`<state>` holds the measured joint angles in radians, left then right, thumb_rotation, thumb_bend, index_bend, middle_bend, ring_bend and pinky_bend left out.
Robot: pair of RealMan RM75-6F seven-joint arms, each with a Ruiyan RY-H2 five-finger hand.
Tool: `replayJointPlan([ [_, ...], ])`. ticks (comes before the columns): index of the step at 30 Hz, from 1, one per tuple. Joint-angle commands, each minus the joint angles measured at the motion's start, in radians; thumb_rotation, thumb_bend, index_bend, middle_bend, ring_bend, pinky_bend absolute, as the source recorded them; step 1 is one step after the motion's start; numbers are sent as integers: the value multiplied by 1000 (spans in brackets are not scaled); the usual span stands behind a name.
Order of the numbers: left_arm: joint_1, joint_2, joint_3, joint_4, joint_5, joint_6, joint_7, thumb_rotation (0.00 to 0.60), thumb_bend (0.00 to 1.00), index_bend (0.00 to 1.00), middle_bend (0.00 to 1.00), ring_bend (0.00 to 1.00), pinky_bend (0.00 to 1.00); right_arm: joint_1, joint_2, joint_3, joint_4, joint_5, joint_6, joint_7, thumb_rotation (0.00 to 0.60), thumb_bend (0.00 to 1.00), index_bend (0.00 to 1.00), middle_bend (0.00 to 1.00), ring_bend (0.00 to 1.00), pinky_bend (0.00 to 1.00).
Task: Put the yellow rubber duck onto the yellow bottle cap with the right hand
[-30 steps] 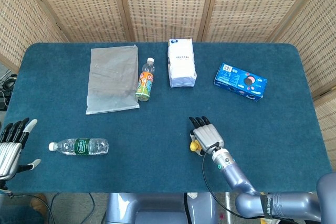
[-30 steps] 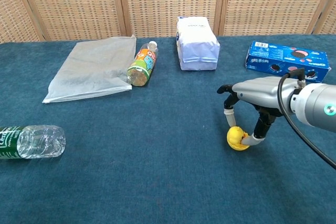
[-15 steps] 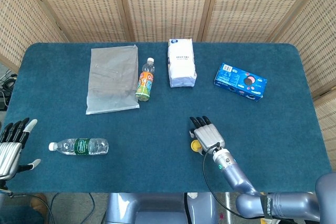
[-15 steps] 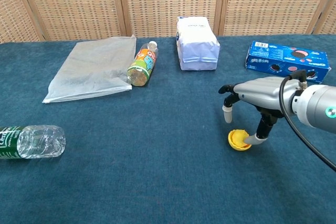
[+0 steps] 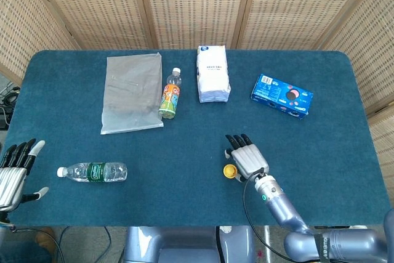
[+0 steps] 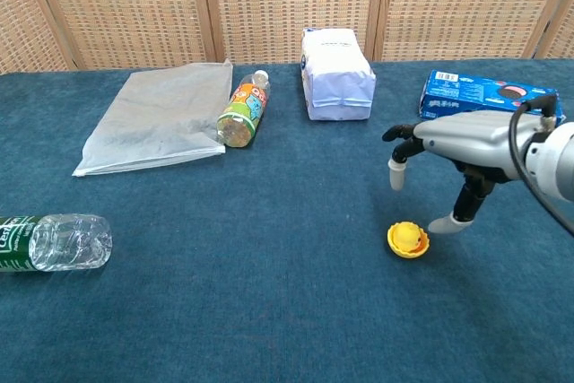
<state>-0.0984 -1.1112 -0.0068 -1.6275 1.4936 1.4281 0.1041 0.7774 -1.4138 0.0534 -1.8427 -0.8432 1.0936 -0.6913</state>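
The small yellow rubber duck (image 6: 409, 237) sits inside the round yellow bottle cap (image 6: 395, 246) on the blue cloth counter (image 6: 269, 293). From the top view the 2 look like 1 little yellow spot (image 5: 229, 171), just beside the right hand.

The right hand (image 6: 448, 163) hangs a bit above and to the side of the duck. Its fingers are spread wide and hold nothing. One fingertip (image 6: 446, 224) is near the cap but is not touching it. The left hand (image 5: 13, 170) is far off at the counter's edge, with its fingers apart and empty.

I think the job looks done, since the duck is already on the cap.

The duck looks light and squishy. It would bend if squeezed hard, and it could roll off because it is round. The best place to pinch it is on its 2 sides, softly. The cap is light too, so a bump could slide it away.

A clear water bottle with a green label (image 6: 49, 242) lies well apart.
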Motion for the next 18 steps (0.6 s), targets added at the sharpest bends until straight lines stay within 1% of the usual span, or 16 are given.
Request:
replayJointPlan([
  [1,2,2,1,0,4,4,-7,600,0,0,0,0,0,-50,90,-4,-65,-81,52,72,600,9,183,0,0,0],
  [2,3,3,2,0,5,6,-10,600,0,0,0,0,0,-77,122,-10,-76,-122,73,117,600,0,95,0,0,0],
  [3,3,4,2,0,7,7,-12,600,0,0,0,0,0,-99,143,-15,-80,-153,89,154,600,0,33,0,0,0],
  [4,3,5,2,1,8,8,-14,600,0,0,0,0,0,-122,164,-22,-78,-190,107,199,600,0,10,0,0,0],
  [8,5,6,7,1,18,13,-17,600,0,0,0,0,0,-238,230,-69,-24,-338,201,406,600,0,0,0,0,0],
  [11,7,6,11,2,28,18,-16,600,0,0,0,0,0,-321,257,-111,56,-427,262,553,600,0,0,0,0,0],
  [15,12,5,13,3,39,32,-11,600,0,0,0,0,0,-391,248,-130,135,-473,326,635,599,0,0,0,0,0],
  [18,16,3,14,3,46,43,-6,600,0,0,0,0,0,-429,227,-129,193,-501,374,650,600,0,0,0,0,0],
])
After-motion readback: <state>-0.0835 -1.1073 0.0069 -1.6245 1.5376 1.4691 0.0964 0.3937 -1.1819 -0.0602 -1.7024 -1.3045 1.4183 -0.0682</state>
